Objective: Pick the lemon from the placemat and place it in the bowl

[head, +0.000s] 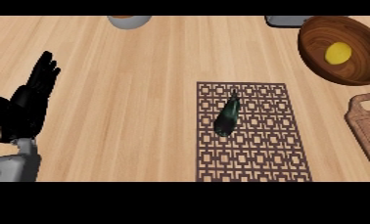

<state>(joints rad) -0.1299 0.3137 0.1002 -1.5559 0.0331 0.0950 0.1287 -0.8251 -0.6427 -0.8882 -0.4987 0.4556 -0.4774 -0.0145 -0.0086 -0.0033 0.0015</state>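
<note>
The lemon (337, 53) lies inside the bowl (312, 47), a round brown wooden bowl at the far right of the desk (123, 100). It sits a little off the bowl's middle, toward the far side, with dark wood showing all around it. Nothing touches it. It is well apart from the left hand (34, 96), which stands at the opposite edge of the view, so the whole width of the desk lies between them.

The placemat (250, 131), dark brown with a pale fretwork pattern, lies nearer than the bowl and to its left, between the left hand and the bowl though closer to the bowl's side. On it rests a dark green, long, narrow vegetable (227, 115), its thin stem end pointing away and its thicker end toward the near edge; what kind it is cannot be told.

The left hand is black, its fingers straight and spread upward, holding nothing and touching nothing, with the grey forearm (20, 162) below it at the lower left. The right hand does not show.

Beyond the left hand, at the far edge, part of a grey round vessel (130, 21) shows. Just left of the bowl's far rim is a dark grey corner of some object (285, 21). At the right edge, nearer than the bowl, a pale brown woven or wooden rim (359, 120) shows in part.
</note>
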